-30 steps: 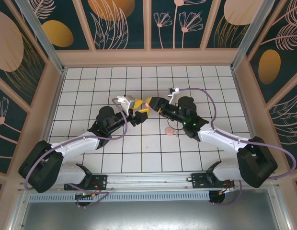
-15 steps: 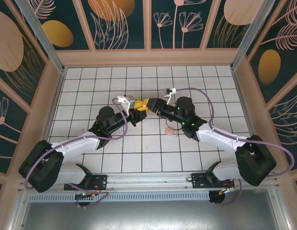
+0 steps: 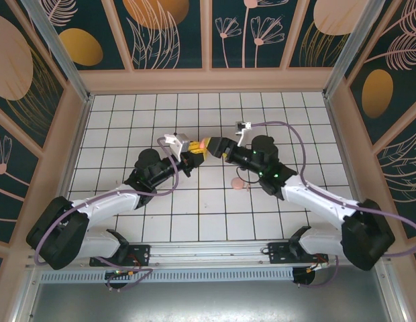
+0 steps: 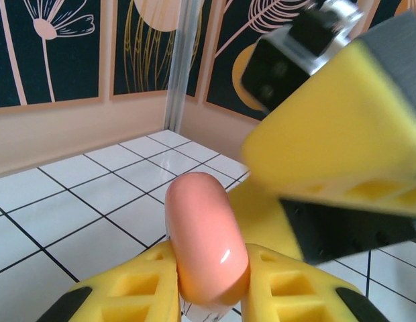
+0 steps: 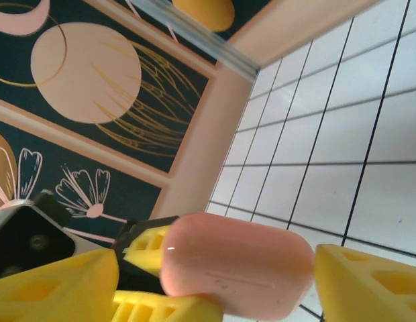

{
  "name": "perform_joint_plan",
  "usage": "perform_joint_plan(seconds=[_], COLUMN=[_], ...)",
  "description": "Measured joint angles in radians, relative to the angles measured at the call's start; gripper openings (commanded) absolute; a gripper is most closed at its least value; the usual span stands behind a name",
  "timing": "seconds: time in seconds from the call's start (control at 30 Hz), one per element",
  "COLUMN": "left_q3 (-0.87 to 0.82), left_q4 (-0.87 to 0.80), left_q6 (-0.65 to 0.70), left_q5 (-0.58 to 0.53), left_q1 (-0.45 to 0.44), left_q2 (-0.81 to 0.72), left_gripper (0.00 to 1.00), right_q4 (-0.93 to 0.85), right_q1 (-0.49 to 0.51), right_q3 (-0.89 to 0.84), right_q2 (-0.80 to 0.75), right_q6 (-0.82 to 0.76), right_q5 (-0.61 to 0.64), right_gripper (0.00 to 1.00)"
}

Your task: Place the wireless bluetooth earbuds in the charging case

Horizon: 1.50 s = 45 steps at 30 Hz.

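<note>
Handover was judged to be the step in hand. The glossy salmon-pink rounded-rectangle charging case (image 4: 205, 238) was pinched across its thin sides by the left gripper (image 4: 209, 285), whose ribbed yellow fingers (image 4: 137, 288) were clenched on it, above the middle of the white tiled table (image 3: 127, 114). In the left wrist view the case was stood on end, rising out of those fingers. In the right wrist view its long axis was laid from one finger of the right gripper (image 5: 218, 285) to the other. A clear gap was seen between the case's end and the left finger, so the right gripper was read as released and grasping nothing.

On the tiles beside the right forearm, nearer the bases than the meeting grippers, a pale pink round disc (image 3: 237, 182) was seen. Just beside it lay a tiny pale pink bit (image 3: 247, 187), taken for an earbud but too small to confirm. That spot lay nearer the right arm, so the free right gripper was judged the one to be sent back and down.
</note>
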Motion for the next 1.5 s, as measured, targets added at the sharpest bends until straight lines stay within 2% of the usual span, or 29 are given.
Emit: perform_joint_plan(seconds=[0.23,0.53,0.67,0.8,1.1,1.5], left_q3=[0.000,0.033,0.071,0.079,0.082,0.082], left_q4=[0.004,-0.005,-0.003,-0.003,-0.004,0.005], left_q6=[0.008,0.006,-0.001,-0.005,-0.005,-0.016], left_q5=[0.080,0.319,0.416,0.474,0.526,0.542], left_q1=[0.007,0.061,0.062,0.062,0.062,0.062], left_q2=[-0.030,-0.035,-0.029,-0.028,-0.029,-0.037], left_gripper=[0.17,0.17,0.18,0.19,0.18,0.18], right_q4=[-0.091,-0.252,-0.303,-0.378,-0.502,-0.582], right_q1=[-0.082,-0.226,-0.236,-0.236,-0.236,-0.233], right_q3=[-0.005,0.009,0.037,0.109,0.222,0.249], right_q2=[-0.148,-0.186,-0.190,-0.149,-0.035,0.000], right_q6=[-0.261,-0.675,-0.882,-1.017,-1.172,-1.251], right_q5=[-0.037,-0.310,-0.444,-0.539,-0.685,-0.815], right_gripper=[0.70,0.69,0.69,0.68,0.60,0.48])
